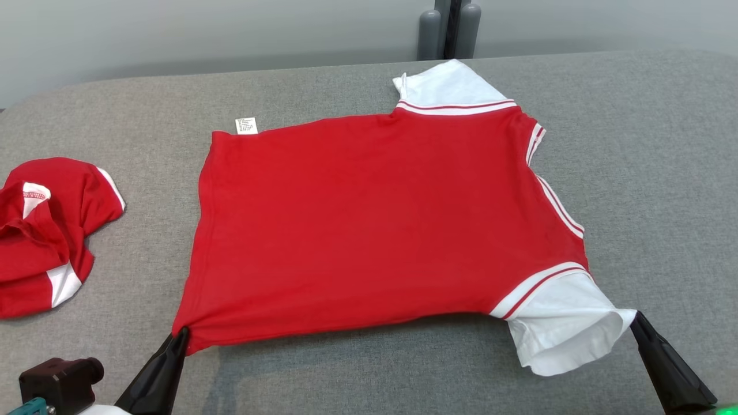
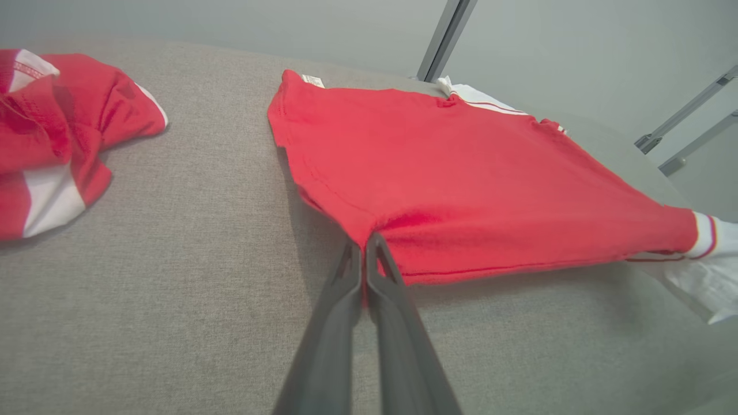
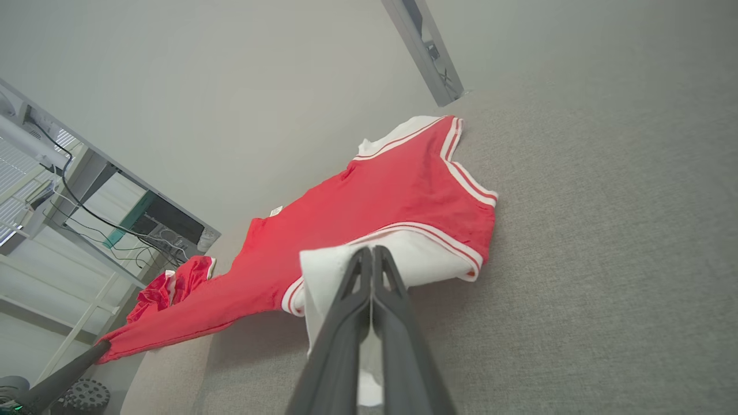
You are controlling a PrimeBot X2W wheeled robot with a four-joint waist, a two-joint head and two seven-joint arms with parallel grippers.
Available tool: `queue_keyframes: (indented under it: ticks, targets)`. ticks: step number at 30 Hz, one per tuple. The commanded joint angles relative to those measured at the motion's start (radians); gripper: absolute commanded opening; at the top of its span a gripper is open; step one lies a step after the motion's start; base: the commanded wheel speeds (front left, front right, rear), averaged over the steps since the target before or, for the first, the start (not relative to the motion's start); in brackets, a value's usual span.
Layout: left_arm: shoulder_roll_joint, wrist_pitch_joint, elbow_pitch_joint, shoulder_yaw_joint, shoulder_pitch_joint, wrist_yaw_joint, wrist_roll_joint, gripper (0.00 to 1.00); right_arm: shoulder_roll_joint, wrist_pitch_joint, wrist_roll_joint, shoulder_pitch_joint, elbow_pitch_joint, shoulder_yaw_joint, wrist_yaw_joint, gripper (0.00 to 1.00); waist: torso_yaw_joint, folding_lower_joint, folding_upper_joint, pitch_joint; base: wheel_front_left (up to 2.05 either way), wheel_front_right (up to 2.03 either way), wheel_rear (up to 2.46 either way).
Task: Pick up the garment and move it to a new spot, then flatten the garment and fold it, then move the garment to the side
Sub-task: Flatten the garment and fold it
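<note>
The garment [image 1: 369,219] is a red T-shirt with white sleeves, spread flat across the grey table [image 1: 663,144], hem to the left and collar to the right. My left gripper [image 1: 182,334] is shut on the near hem corner, which is lifted slightly; in the left wrist view the fingers [image 2: 346,282] pinch red cloth of the garment [image 2: 461,178]. My right gripper [image 1: 634,316] is shut on the edge of the near white sleeve [image 1: 568,325]. The right wrist view shows that gripper [image 3: 370,251] closed over the white sleeve [image 3: 328,271] of the garment [image 3: 398,202].
A second red and white garment [image 1: 43,230] lies crumpled at the table's left edge, also visible as a crumpled heap [image 2: 52,132] in the left wrist view. A grey post [image 1: 450,29] stands behind the table's far edge. Bare table lies to the right of the shirt.
</note>
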Motion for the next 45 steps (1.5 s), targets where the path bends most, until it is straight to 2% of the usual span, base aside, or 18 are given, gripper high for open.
queue_keyframes:
  ticks: [1, 7, 12, 20, 23, 24, 32, 33, 34, 35, 36, 37, 38, 41, 45]
  targets:
    - [0.008, 0.001, -0.003, 0.008, 0.004, 0.004, -0.003, 0.00, 0.007, 0.016, -0.012, 0.005, -0.011, -0.010, 0.000, 0.00, 0.000, 0.0000, -0.0001, 0.000, 0.00, 0.00, 0.00]
    - [0.022, 0.021, 0.017, 0.005, -0.063, -0.022, 0.019, 0.00, 0.056, 0.077, -0.033, -0.072, -0.001, -0.039, 0.000, 0.00, -0.002, 0.0000, -0.0001, 0.020, 0.00, 0.00, 0.00]
    - [0.022, 0.044, 0.056, 0.002, -0.145, -0.057, 0.026, 0.00, 0.049, 0.115, -0.037, -0.203, 0.069, -0.032, 0.000, 0.00, -0.009, 0.0000, -0.0001, 0.053, 0.00, 0.00, 0.00]
    - [-0.020, 0.110, 0.203, -0.018, -0.310, -0.144, -0.003, 0.00, -0.011, 0.156, -0.026, -0.545, 0.330, 0.050, 0.000, 0.00, -0.005, 0.0000, -0.0001, 0.141, 0.00, 0.00, 0.00]
    - [-0.047, 0.117, 0.269, -0.026, -0.364, -0.182, -0.014, 0.00, -0.032, 0.148, -0.035, -0.658, 0.433, 0.087, 0.000, 0.00, 0.009, 0.0000, -0.0001, 0.179, 0.00, 0.00, 0.00]
    - [-0.068, 0.122, 0.319, -0.036, -0.391, -0.208, -0.021, 0.00, -0.042, 0.149, -0.035, -0.717, 0.504, 0.114, 0.000, 0.00, 0.016, 0.0000, -0.0001, 0.200, 0.00, 0.00, 0.00]
    - [-0.153, 0.109, 0.529, -0.076, -0.493, -0.314, -0.025, 0.00, -0.070, 0.091, -0.026, -0.860, 0.720, 0.214, 0.000, 0.00, 0.036, 0.0000, -0.0001, 0.258, 0.00, 0.00, 0.00]
    - [-0.163, 0.103, 0.553, -0.079, -0.501, -0.325, -0.024, 0.03, -0.071, 0.081, -0.022, -0.866, 0.738, 0.227, 0.000, 0.00, 0.037, 0.0000, -0.0001, 0.258, 0.00, 0.00, 0.00]
    - [-0.169, 0.093, 0.571, -0.081, -0.509, -0.334, -0.019, 0.29, -0.072, 0.068, -0.017, -0.872, 0.752, 0.239, 0.000, 0.00, 0.038, 0.0000, -0.0001, 0.258, 0.00, 0.00, 0.00]
    - [-0.179, 0.076, 0.589, -0.076, -0.518, -0.338, -0.016, 0.64, -0.073, 0.054, -0.010, -0.872, 0.764, 0.249, 0.000, 0.02, 0.039, 0.0000, -0.0001, 0.257, 0.00, 0.00, 0.00]
    - [-0.191, 0.056, 0.603, -0.070, -0.526, -0.342, -0.016, 1.00, -0.075, 0.037, -0.005, -0.869, 0.775, 0.257, 0.000, 0.29, 0.040, 0.0000, -0.0001, 0.253, 0.00, 0.00, 0.00]
    - [-0.198, 0.042, 0.617, -0.068, -0.530, -0.348, -0.015, 1.00, -0.078, 0.018, 0.001, -0.861, 0.780, 0.264, 0.000, 0.38, 0.042, 0.0000, -0.0001, 0.249, 0.00, 0.00, 0.00]
    - [-0.205, 0.024, 0.632, -0.063, -0.533, -0.348, -0.012, 1.00, -0.082, -0.004, 0.007, -0.851, 0.780, 0.271, 0.000, 1.00, 0.042, 0.0000, -0.0001, 0.244, 0.00, 0.00, 0.00]
    - [-0.232, -0.035, 0.663, -0.044, -0.532, -0.353, -0.016, 1.00, -0.095, -0.076, 0.025, -0.819, 0.767, 0.282, 0.000, 1.00, 0.041, 0.0000, -0.0001, 0.222, 0.00, 0.00, 0.00]
    - [-0.256, -0.136, 0.686, -0.004, -0.494, -0.325, -0.004, 1.00, -0.111, -0.201, 0.012, -0.759, 0.725, 0.287, 0.000, 1.00, 0.032, 0.0000, -0.0001, 0.186, 0.00, 0.00, 0.00]
